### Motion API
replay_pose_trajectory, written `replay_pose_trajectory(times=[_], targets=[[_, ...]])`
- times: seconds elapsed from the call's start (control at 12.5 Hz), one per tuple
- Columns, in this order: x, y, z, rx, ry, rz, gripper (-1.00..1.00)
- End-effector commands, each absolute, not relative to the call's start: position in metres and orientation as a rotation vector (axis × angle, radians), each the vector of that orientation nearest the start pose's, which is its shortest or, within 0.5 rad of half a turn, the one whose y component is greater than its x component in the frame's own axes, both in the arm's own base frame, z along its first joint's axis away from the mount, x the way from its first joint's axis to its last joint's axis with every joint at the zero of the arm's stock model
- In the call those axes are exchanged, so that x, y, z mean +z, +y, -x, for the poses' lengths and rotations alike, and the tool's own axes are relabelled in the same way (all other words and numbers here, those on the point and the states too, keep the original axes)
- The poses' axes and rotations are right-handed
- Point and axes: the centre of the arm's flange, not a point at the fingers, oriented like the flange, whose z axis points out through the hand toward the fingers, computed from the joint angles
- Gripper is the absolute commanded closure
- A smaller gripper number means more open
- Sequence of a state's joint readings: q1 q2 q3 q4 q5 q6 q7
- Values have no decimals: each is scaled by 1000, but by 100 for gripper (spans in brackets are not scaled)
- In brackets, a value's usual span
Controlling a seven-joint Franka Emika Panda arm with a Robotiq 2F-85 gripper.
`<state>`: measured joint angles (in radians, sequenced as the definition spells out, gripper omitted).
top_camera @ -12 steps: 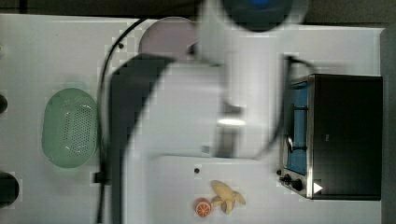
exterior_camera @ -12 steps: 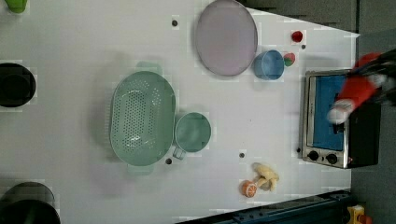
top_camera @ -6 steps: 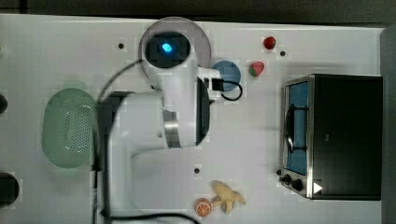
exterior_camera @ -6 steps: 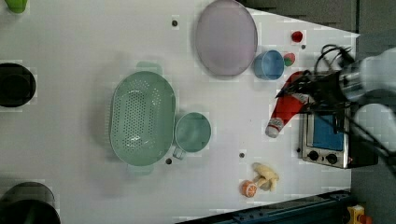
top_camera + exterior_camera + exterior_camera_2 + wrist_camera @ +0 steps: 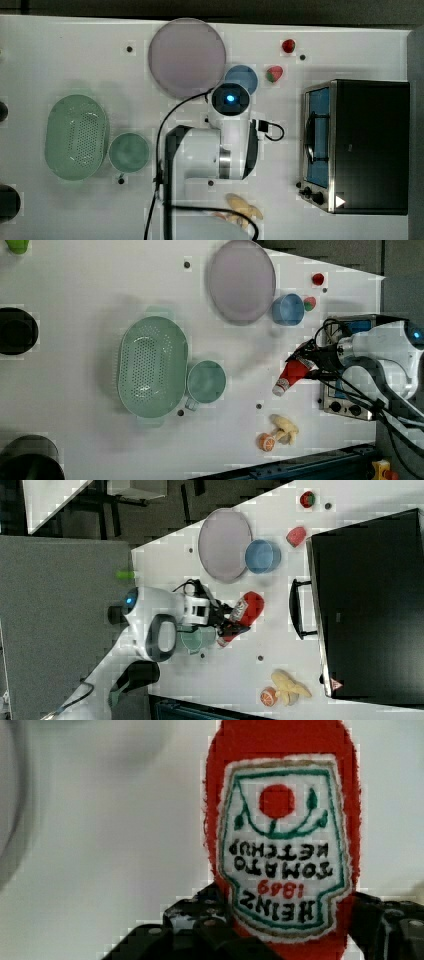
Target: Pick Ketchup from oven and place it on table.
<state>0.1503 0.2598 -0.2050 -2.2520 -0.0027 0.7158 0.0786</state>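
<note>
Ketchup (image 5: 294, 374) sits pinched in the gripper (image 5: 311, 365), whose dark fingers (image 5: 200, 927) press against both sides of the red bottle around its middle (the wrist view reads its white label upside down). In the left view the bottle hangs tilted over the table (image 5: 100, 290), white cap lowest and pointing toward the left view's lower left, just off the front of the oven (image 5: 350, 405). Whether the cap touches the tabletop is hard to judge; it seems slightly above it. In the right view the bottle (image 5: 246, 611) is between the arm and the oven's black handle (image 5: 295, 609), clear of the handle.

Farther out, a blue bowl (image 5: 287, 309) and a grey plate (image 5: 242, 280) lie toward the far edge, with two strawberries (image 5: 317, 278) near the far corner beside the oven. A banana (image 5: 285, 428) and an orange half (image 5: 265, 442) rest close to the near edge. A green cup (image 5: 206, 382) touches a green colander (image 5: 152, 366) mid-table.
</note>
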Motion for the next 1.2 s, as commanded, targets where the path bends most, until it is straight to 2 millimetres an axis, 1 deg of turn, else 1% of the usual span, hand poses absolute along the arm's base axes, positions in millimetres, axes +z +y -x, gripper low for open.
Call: replay_pose_trajectory(times=[0.08, 0.16, 0.24, 0.32, 0.4, 0.48, 0.56, 0.64, 0.8, 1.12, 1.2], targets=[[213, -15, -520, 216, 1407, 2931, -74], [204, -15, -521, 210, 1405, 2935, -100], [200, -14, -523, 188, 1401, 2934, -100], [201, -13, -523, 182, 1399, 2933, -100], [210, -13, -526, 157, 1407, 2921, -100], [227, -12, -531, 116, 1420, 2898, -100], [252, -12, -537, 60, 1434, 2866, -100], [284, -11, -545, -4, 1451, 2826, -100], [361, -11, -555, -104, 1439, 2772, -100], [511, -6, -554, -166, 1414, 2728, -100], [544, -7, -552, -177, 1412, 2724, -100]])
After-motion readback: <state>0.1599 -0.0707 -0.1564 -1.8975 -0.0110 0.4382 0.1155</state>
